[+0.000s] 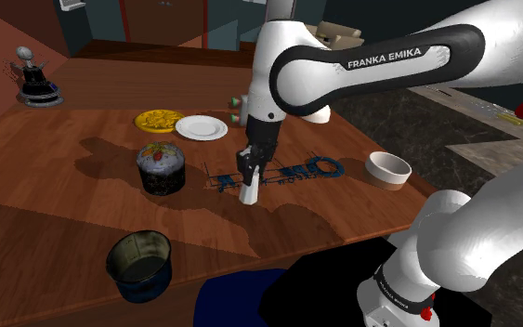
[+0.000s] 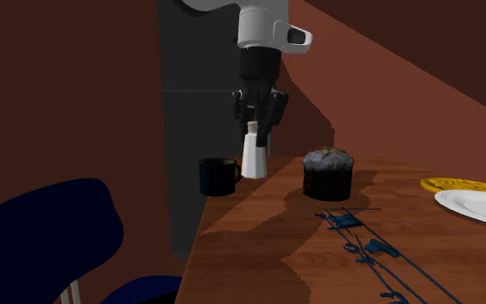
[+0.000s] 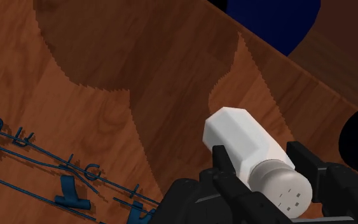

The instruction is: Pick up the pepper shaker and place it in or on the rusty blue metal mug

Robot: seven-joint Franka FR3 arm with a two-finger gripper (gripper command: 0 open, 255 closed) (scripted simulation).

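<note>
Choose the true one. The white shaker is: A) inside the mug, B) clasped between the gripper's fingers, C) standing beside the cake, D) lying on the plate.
B: in the wrist view the gripper has a black finger pressed on each side of the shaker.

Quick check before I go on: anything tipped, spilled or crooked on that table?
Nothing stands out. The white shaker hangs roughly upright in the gripper, clasped just below its cap; the dark mug stands upright, nothing spilled.

the white arm (image 1: 515, 42) has dark joints, "franka emika" lettering and an all-black claw (image 1: 250, 182).
</note>
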